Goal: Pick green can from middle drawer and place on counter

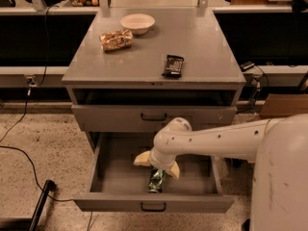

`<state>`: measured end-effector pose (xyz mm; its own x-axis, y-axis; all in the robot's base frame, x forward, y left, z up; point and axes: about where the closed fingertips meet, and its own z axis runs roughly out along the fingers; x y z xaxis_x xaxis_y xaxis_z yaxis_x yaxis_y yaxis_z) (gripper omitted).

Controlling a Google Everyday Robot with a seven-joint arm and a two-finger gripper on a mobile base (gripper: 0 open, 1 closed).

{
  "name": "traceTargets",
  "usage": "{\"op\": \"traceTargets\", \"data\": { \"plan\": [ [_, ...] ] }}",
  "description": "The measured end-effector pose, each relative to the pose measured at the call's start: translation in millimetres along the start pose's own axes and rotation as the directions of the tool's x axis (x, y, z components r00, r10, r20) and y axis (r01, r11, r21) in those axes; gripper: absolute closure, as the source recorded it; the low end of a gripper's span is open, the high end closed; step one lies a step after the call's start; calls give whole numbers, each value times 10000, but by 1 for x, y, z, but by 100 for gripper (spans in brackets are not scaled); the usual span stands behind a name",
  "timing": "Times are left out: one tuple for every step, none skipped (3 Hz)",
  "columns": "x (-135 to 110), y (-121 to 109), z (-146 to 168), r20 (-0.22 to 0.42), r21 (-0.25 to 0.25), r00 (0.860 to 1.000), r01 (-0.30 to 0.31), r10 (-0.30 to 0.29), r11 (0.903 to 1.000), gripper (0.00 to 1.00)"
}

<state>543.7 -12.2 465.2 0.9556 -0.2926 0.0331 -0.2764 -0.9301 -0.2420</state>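
The green can lies on its side near the front of the open middle drawer. My gripper is down inside the drawer, right over the can's far end. Its two tan fingers are spread open on either side of the can and do not hold it. My white arm reaches in from the right and hides the can's upper end. The grey counter is the cabinet's top, above the drawers.
On the counter lie a dark candy-bar wrapper, a white bowl and an orange can. The drawer above is shut. Black cables and a dark bar lie on the floor at left.
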Motion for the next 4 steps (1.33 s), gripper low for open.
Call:
{"op": "traceTargets", "data": {
  "plan": [
    [4, 6, 35, 109, -234, 9999, 24, -21, 9997, 0],
    [1, 18, 68, 454, -549, 9989, -84, 109, 9985, 0],
    [-2, 22, 87, 706, -708, 9974, -80, 131, 9975, 19],
    [-5, 21, 93, 816, -847, 9967, 66, 3, 9964, 42]
  ]
}}
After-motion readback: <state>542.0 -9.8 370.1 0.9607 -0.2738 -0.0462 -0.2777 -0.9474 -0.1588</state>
